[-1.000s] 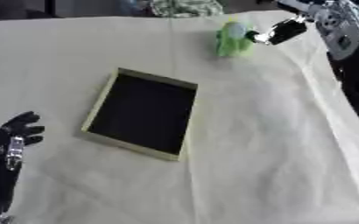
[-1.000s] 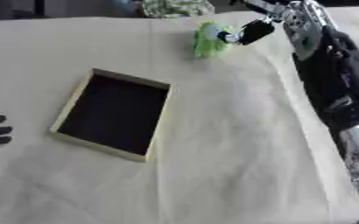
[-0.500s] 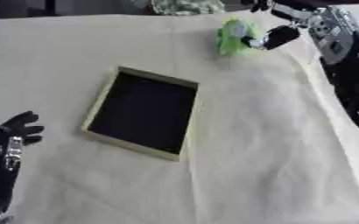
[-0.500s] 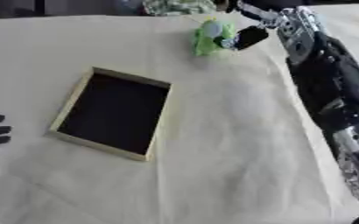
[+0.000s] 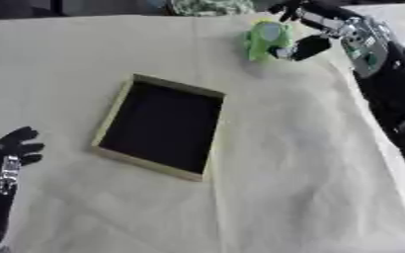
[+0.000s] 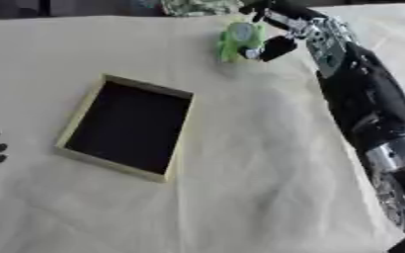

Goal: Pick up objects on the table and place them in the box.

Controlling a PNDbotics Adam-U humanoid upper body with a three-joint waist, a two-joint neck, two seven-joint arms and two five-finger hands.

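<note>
Green object (image 5: 266, 39) sitting at the far edge of the cloth-covered table (image 5: 284, 163), well beyond the box (image 5: 161, 126), right hand (image 5: 314, 34) reaching thumb and fingers toward it, left hand (image 5: 12, 158) resting relaxed near lower-left corner.

Cream tablecloth (image 5: 301, 163); dark backdrop (image 5: 67, 7)

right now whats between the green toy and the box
Only bare cloth separates the green toy, next to the right hand, from the box; the left eye view shows that stretch best.
</note>
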